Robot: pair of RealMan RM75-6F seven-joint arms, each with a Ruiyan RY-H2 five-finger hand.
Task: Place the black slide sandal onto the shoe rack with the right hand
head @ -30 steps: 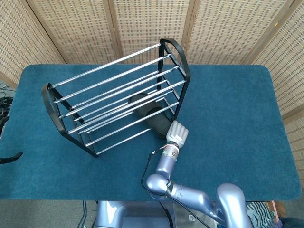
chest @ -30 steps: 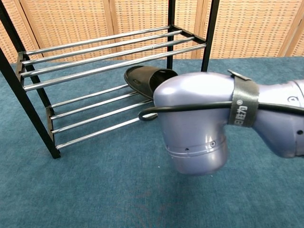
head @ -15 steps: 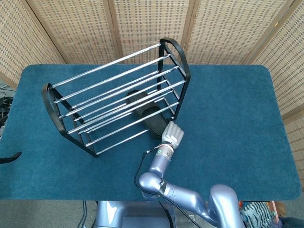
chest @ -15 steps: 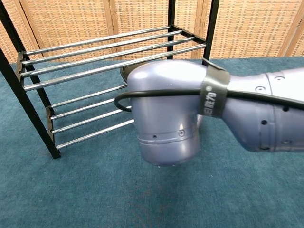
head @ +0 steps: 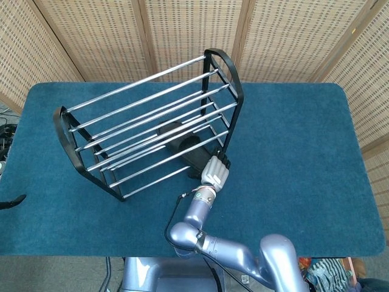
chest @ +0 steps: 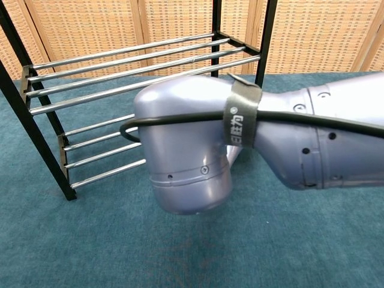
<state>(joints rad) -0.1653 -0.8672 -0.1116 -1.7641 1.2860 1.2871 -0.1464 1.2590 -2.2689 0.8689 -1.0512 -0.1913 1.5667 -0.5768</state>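
Note:
The black slide sandal (head: 180,143) lies among the lower bars of the black-and-chrome shoe rack (head: 146,115), toward the rack's right end. My right hand (head: 214,171) is at the sandal's near end, just outside the rack's front right post, and its curled fingers grip that end. In the chest view my right arm's lilac elbow housing (chest: 186,150) fills the middle and hides both the sandal and the hand. The shoe rack (chest: 120,66) shows behind it. A fingertip of my left hand shows at the head view's left edge.
The rack stands at an angle on the blue-carpeted table (head: 292,140). Wicker screens (head: 182,30) close off the back. Bare carpet lies to the right of the rack and along the table's front edge.
My right hand has moved left and toward the rack, taking the sandal further in along the lower bars. In the chest view the elbow has swung left and now covers the sandal.

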